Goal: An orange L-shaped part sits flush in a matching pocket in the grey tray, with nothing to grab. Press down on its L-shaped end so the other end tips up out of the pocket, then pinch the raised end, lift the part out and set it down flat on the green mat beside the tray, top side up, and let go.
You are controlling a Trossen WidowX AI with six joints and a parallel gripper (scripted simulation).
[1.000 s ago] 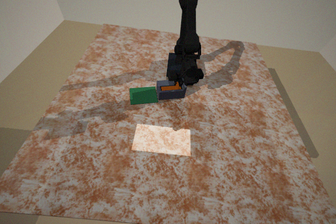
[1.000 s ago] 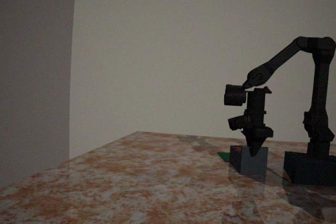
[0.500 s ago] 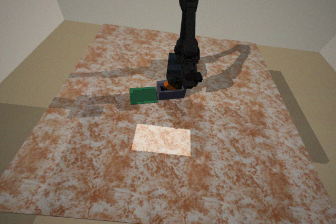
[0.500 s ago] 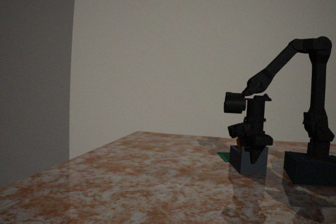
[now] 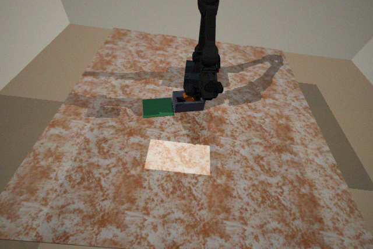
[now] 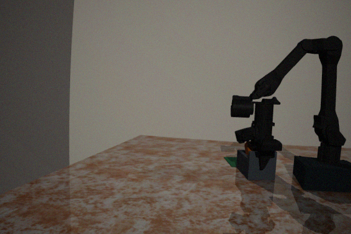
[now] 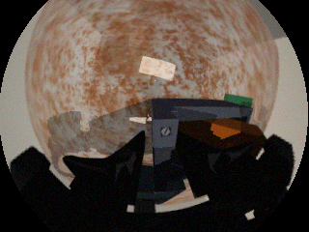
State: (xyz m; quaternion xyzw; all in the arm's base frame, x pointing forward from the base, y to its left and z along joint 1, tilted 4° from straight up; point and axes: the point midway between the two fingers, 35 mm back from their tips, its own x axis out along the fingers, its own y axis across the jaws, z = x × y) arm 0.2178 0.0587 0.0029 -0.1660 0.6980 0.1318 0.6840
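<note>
The orange part (image 5: 188,97) (image 6: 247,148) (image 7: 225,130) is tipped in the grey tray (image 5: 189,107) (image 6: 262,173) (image 7: 203,113). Its end toward the mat stands up above the tray's rim; its L-shaped end is hidden behind my gripper and finger. My gripper (image 6: 262,161) (image 7: 158,133) is partly open and holds nothing. It straddles the tray's end wall: one finger reaches down inside over the L-shaped end, the other hangs outside the wall. Contact of the inner fingertip is hidden. The green mat (image 5: 158,107) (image 6: 231,161) (image 7: 238,100) lies beside the tray's opposite end.
The arm's dark base block (image 5: 189,73) (image 6: 320,176) stands behind the tray. The tray's walls rise around the part. A bright light patch (image 5: 178,157) (image 7: 157,68) lies on the table in front, and arm shadows cross the surface.
</note>
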